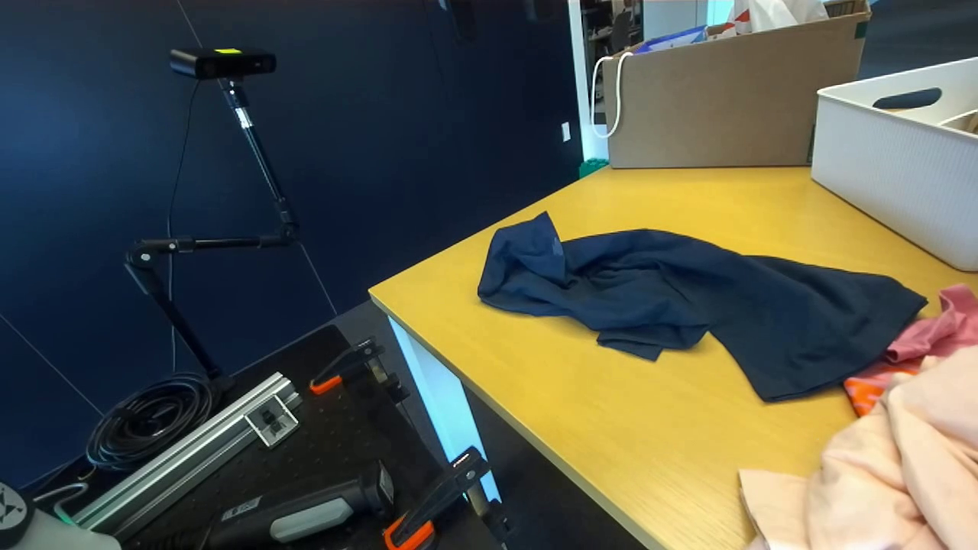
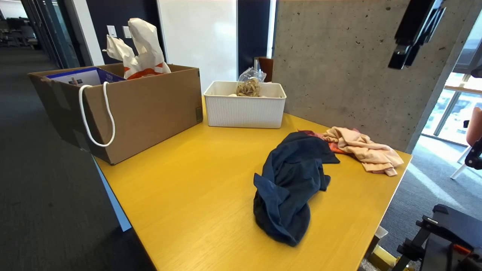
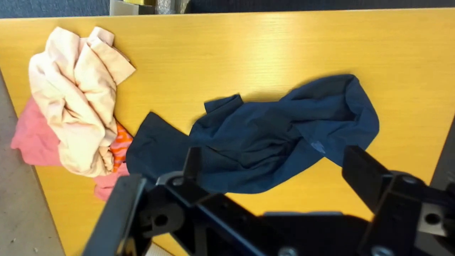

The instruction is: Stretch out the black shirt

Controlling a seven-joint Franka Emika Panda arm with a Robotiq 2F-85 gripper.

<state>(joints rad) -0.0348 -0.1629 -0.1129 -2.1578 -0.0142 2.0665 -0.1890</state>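
Note:
The black shirt, a dark navy-looking cloth, lies crumpled and elongated on the yellow table in both exterior views (image 1: 733, 305) (image 2: 290, 173). In the wrist view the shirt (image 3: 249, 131) spreads across the middle, with a folded-over, twisted end at the right and a flatter end at the left. A small pale mark shows near the folded end. My gripper (image 3: 274, 156) is wide open and empty, with the shirt below and beyond its fingers. In an exterior view the gripper (image 2: 403, 60) hangs high above the table, apart from the shirt, at the upper right.
Peach cloth (image 1: 909, 451) (image 2: 365, 148) (image 3: 78, 92) and pink cloth (image 3: 37, 135) lie heaped against the shirt's flatter end. A white bin (image 2: 244, 111) and a large cardboard box (image 2: 158, 109) stand at the table's far side. A concrete wall (image 2: 339, 67) borders the table (image 2: 180, 195).

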